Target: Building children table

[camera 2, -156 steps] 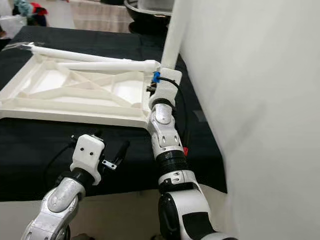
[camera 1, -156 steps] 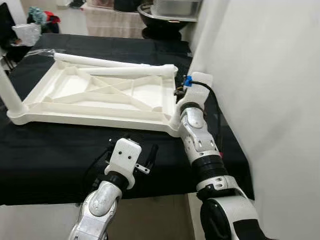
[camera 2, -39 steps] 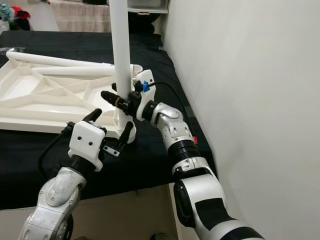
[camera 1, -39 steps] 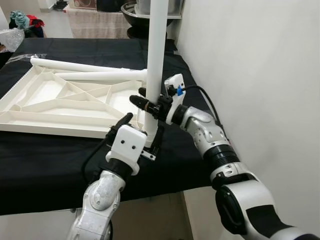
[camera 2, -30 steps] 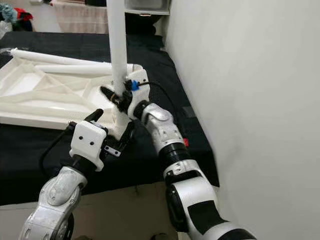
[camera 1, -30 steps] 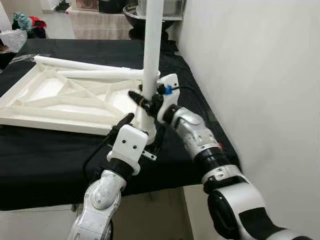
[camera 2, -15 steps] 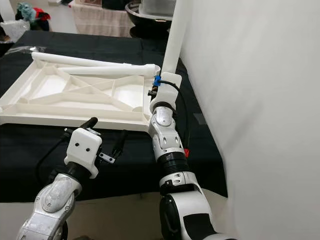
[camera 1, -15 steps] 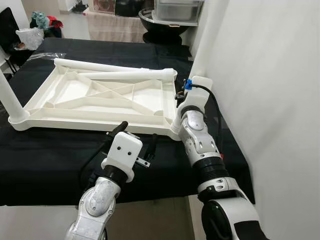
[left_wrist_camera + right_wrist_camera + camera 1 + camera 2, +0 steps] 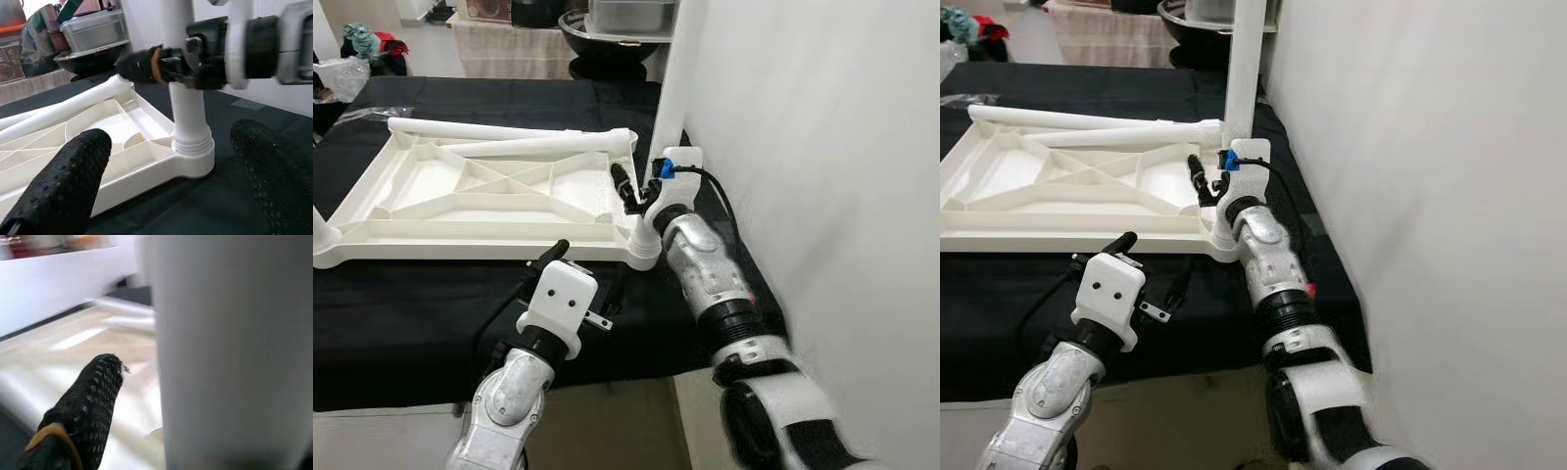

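The white tabletop (image 9: pixel 480 191) lies underside up on the black cloth (image 9: pixel 401 294), so its corner sockets face upward. In the near right corner an upright leg (image 9: pixel 671 88) stands in its socket — the right gripper (image 9: pixel 636 191) is open beside it low down, likely to twist it home. Two spare legs (image 9: pixel 509 137) lie along the far edge. The left gripper (image 9: pixel 168 171) waits wide open and empty, just near of that corner — ready to brace
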You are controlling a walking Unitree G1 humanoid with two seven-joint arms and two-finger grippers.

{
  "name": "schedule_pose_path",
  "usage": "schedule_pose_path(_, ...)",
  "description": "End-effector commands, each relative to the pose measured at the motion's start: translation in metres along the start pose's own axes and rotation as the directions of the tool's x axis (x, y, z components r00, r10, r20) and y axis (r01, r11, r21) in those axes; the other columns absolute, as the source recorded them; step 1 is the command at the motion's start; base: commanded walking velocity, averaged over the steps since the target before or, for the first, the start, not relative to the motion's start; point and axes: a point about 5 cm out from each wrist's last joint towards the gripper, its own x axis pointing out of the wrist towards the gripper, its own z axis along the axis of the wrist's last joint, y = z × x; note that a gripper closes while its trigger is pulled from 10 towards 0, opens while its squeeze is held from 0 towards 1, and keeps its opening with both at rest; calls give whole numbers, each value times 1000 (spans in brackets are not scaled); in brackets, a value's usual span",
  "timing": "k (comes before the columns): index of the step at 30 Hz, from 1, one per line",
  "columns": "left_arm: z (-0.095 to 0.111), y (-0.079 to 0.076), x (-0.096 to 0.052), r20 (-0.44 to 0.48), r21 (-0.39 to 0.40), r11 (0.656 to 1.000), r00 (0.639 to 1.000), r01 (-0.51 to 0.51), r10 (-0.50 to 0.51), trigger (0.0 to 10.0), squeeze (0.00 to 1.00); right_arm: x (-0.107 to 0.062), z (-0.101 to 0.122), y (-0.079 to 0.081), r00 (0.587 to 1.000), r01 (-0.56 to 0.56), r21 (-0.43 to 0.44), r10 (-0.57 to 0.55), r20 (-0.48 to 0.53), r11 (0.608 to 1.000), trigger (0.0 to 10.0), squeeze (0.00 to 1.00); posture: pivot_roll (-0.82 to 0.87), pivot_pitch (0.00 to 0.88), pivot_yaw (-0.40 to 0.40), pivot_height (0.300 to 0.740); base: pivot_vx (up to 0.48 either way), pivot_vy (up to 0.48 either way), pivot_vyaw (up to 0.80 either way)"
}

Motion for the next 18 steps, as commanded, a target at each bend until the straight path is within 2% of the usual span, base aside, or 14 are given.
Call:
schedule_pose_path(1, 0, -3, 0, 0, -4, 1000, 1000, 12, -12, 10000, 0, 3, -8, 17, 976, -213, 40, 214, -33, 976, 10000, 0, 85, 42, -106, 740, 0, 0, 0)
schedule_pose_path(4, 5, -5, 1, 15, -15, 1000, 1000, 27, -27, 10000, 0, 2, -1, 20, 944, -328, 70, 329, -5, 942, 10000, 0, 89, 41, -107, 740, 0, 0, 0)
schedule_pose_path(5, 5, -5, 1, 15, -15, 1000, 1000, 27, -27, 10000, 0, 2, -1, 20, 944, -328, 70, 329, -5, 942, 10000, 0, 89, 41, -107, 740, 0, 0, 0)
schedule_pose_path(7, 5, -5, 0, 15, -15, 999, 999, 30, -30, 10000, 0, 1, 1, 24, 918, -397, 69, 397, 7, 915, 10000, 0, 89, 41, -107, 740, 0, 0, 0)
schedule_pose_path(11, 3, -5, -1, 7, -14, 999, 1000, 29, -29, 10000, 0, 6, 1, 28, 917, -398, 72, 399, 4, 915, 10000, 0, 88, 39, -110, 740, 0, 0, 0)
schedule_pose_path(12, 2, -5, -1, 3, -14, 1000, 1000, 28, -28, 10000, 0, 9, 0, 31, 920, -391, 62, 391, 9, 918, 3961, 0, 84, 39, -109, 740, 0, 0, 0)
schedule_pose_path(13, 1, -5, -1, 2, -15, 1000, 1000, 27, -27, 10000, 0, 11, -1, 35, 916, -400, 85, 400, 27, 912, 0, 0, 86, 39, -111, 740, 0, 0, 0)
schedule_pose_path(15, 1, -5, -1, 2, -13, 1000, 1000, 27, -27, 10000, 0, 17, -1, 35, 941, -339, 104, 335, 53, 935, 0, 0, 88, 39, -111, 740, 0, 0, 0)
schedule_pose_path(17, 1, -4, -1, 2, -11, 1000, 1000, 26, -26, 10000, 0, 22, -1, 30, 978, -207, 103, 203, 47, 973, 0, 0, 86, 40, -111, 740, 0, 0, 0)
schedule_pose_path(18, 1, -4, -1, 2, -11, 1000, 1000, 26, -26, 10000, 0, 22, -1, 30, 978, -207, 103, 203, 47, 973, 0, 0, 86, 40, -111, 740, 0, 0, 0)
